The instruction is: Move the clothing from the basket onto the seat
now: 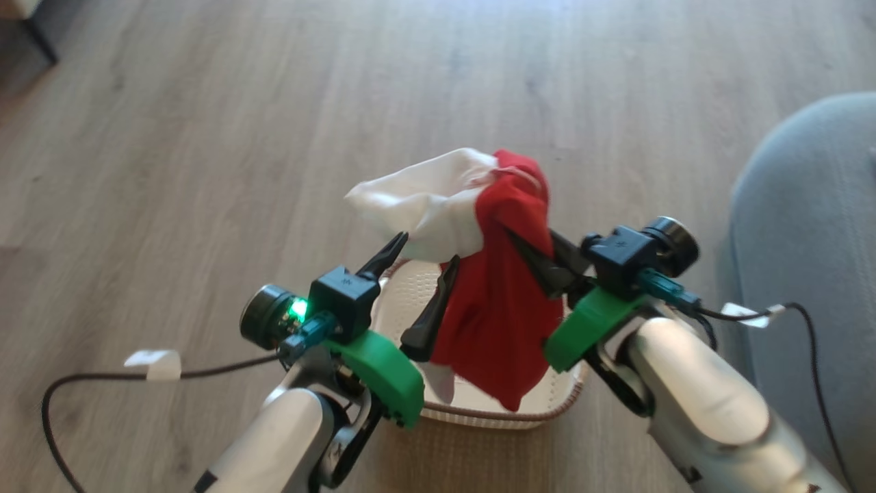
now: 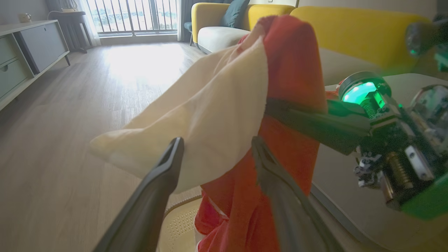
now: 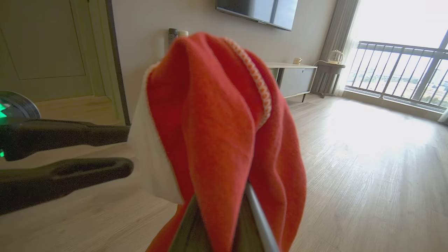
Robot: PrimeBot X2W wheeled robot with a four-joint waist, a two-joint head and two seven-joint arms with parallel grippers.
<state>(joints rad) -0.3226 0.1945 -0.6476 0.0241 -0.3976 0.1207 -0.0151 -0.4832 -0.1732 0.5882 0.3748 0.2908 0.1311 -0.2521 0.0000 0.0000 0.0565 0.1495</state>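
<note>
Your right gripper (image 1: 523, 246) pinches the clothing (image 1: 493, 301), which hangs bunched above the basket (image 1: 479, 416). Your left gripper (image 1: 426, 250) gapes wide at the white part. It's likely light and limp, so hold a thick fold while carrying it to the seat (image 1: 807, 226).

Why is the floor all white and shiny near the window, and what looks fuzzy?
Left wrist view: sunlight from the window glares off the wooden floor; the green lamp at the right is blurred. Right wrist view: the window is washed out white, and the close red garment looks soft. Head view: the light is even.
</note>
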